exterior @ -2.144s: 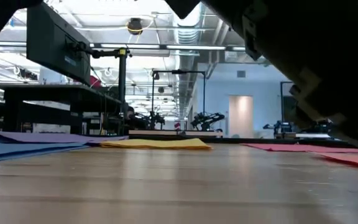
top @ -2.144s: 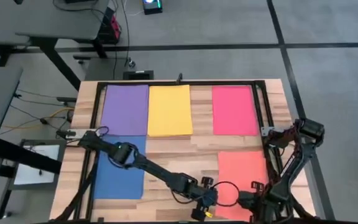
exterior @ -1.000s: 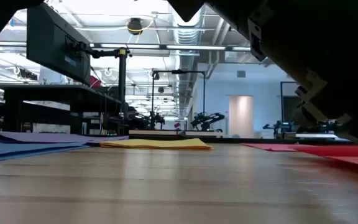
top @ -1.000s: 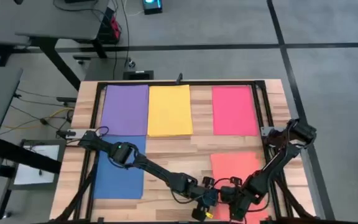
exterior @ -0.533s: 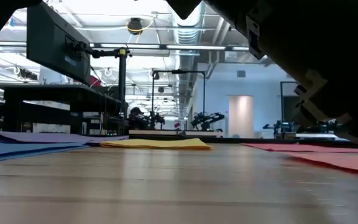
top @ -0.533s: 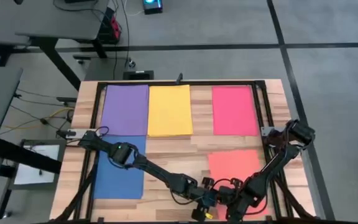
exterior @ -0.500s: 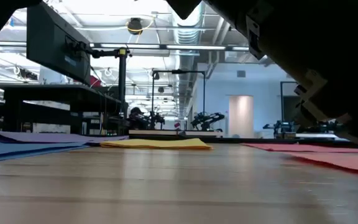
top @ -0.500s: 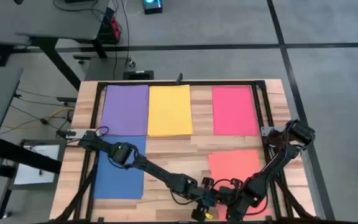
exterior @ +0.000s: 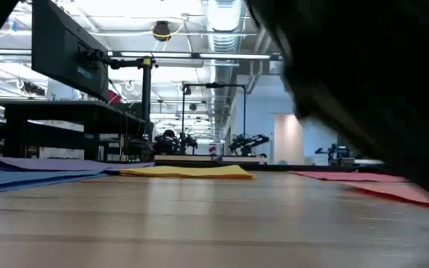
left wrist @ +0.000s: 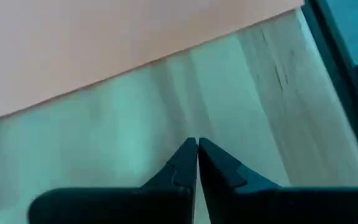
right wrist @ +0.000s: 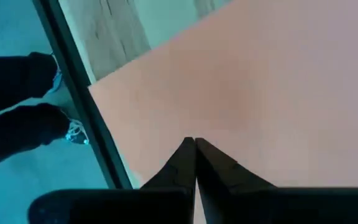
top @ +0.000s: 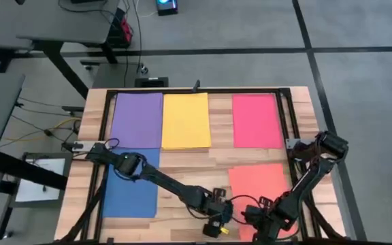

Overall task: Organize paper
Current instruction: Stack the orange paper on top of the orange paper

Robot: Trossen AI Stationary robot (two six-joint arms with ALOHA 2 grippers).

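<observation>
Sheets of paper lay spread over the table (top: 220,158), and the right gripper (right wrist: 195,163), jaws pressed together, sat on the orange-coral sheet (top: 258,182) at the near right, apparently to slide it, while the left gripper (left wrist: 197,163), likewise closed, waited beside it over bare wood.

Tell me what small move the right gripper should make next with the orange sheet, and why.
Probably slide the orange sheet slightly right. The right gripper is shut with its tips over that sheet, which lies askew near the table's front edge. It is not yet lined up under the pink sheet or level with the blue sheet.
</observation>
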